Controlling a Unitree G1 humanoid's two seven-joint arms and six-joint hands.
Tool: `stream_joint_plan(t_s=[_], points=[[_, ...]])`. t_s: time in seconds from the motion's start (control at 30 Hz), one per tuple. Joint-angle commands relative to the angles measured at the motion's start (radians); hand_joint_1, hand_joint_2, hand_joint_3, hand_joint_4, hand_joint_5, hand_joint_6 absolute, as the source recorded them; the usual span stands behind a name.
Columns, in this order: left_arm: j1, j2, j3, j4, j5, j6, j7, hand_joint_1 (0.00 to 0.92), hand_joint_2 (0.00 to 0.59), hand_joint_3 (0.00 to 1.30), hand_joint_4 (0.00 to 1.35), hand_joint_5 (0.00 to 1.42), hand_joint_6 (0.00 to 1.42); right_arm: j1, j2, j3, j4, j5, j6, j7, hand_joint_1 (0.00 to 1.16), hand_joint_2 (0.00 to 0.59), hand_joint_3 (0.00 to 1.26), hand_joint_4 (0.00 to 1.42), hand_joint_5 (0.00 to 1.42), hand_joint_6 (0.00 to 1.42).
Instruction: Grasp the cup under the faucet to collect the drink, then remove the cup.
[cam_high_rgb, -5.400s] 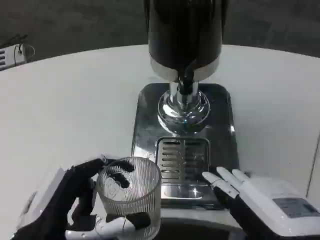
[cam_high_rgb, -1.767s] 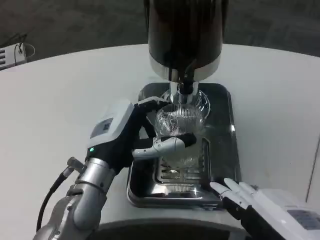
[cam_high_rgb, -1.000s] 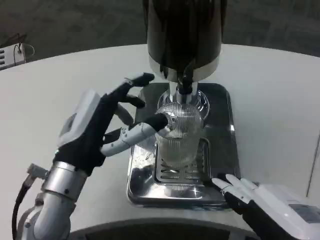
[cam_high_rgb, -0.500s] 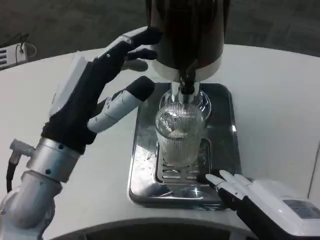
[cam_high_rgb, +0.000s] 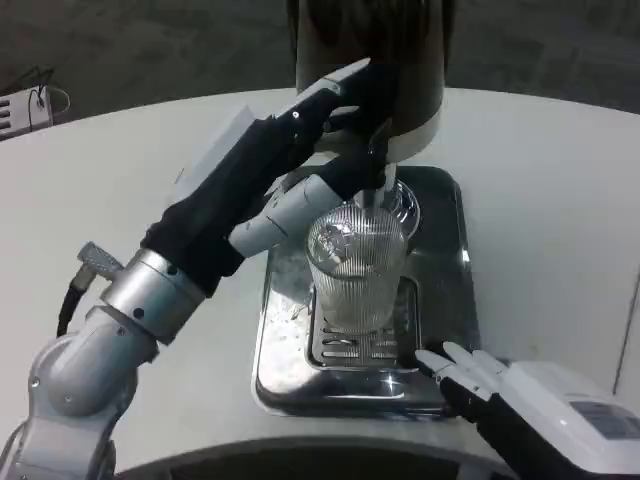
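Cup (cam_high_rgb: 358, 268): clear ribbed glass, upright on the slotted grate (cam_high_rgb: 362, 340) of the steel drip tray (cam_high_rgb: 444, 260), directly below the faucet (cam_high_rgb: 372, 172) of the dark drink dispenser (cam_high_rgb: 410, 60). Nothing grips it. Whether it holds any liquid cannot be told through the ribbing.

Left hand (cam_high_rgb: 290, 150): raised above the tray's left side, reaching up and across to the front of the dispenser body. Upper fingers (cam_high_rgb: 345, 85) lie stretched out against the dark dispenser wall near its silver band. The lower digit extends toward the faucet, its dark tip close to the spout; contact with the spout lever cannot be told. Fingers spread, grasping nothing, and apart from the cup, which stands just below them. Silver forearm (cam_high_rgb: 100, 350) runs down to the lower left.

Right hand (cam_high_rgb: 530, 405): low at the lower right, at the tray's near right corner. Its fingertips (cam_high_rgb: 455, 362) are extended and slightly apart, pointing toward the tray edge, holding nothing.

Tray sits on the white table (cam_high_rgb: 120, 180); reflections show on its wet-looking surface.
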Motion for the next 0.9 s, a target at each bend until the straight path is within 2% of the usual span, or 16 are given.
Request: stream_joint_plan(t_s=[0.03, 0.37, 0.7, 0.87, 0.9], points=[[-0.049, -0.001, -0.024, 0.051, -0.002, 0.026, -0.050, 0.000, 0.051, 0.15, 0.09, 0.20, 0.28, 0.011, -0.003, 0.001, -0.018, 0.001, 0.002, -0.004, 0.56, 0.453, 0.09, 0.00, 0.00, 0.00], [-0.121, 0.028, -0.080, 0.114, 0.057, 0.033, -0.126, 0.000, 0.050, 0.09, 0.02, 0.14, 0.20, 0.013, -0.002, -0.009, -0.019, 0.008, 0.002, -0.001, 0.56, 0.453, 0.09, 0.00, 0.00, 0.00], [-0.160, 0.071, -0.149, 0.148, 0.136, 0.005, -0.182, 0.000, 0.015, 0.04, 0.00, 0.08, 0.14, 0.017, 0.004, -0.020, -0.019, 0.022, 0.013, -0.003, 0.56, 0.453, 0.09, 0.00, 0.00, 0.00], [-0.166, 0.088, -0.168, 0.157, 0.168, -0.010, -0.191, 0.000, 0.008, 0.04, 0.00, 0.07, 0.12, 0.015, 0.011, -0.033, -0.017, 0.055, 0.037, -0.016, 0.56, 0.449, 0.09, 0.00, 0.00, 0.00], [-0.169, 0.091, -0.171, 0.160, 0.174, -0.012, -0.192, 0.000, 0.008, 0.04, 0.00, 0.07, 0.12, 0.012, 0.019, -0.043, -0.012, 0.079, 0.057, -0.020, 0.55, 0.440, 0.08, 0.00, 0.00, 0.00]])
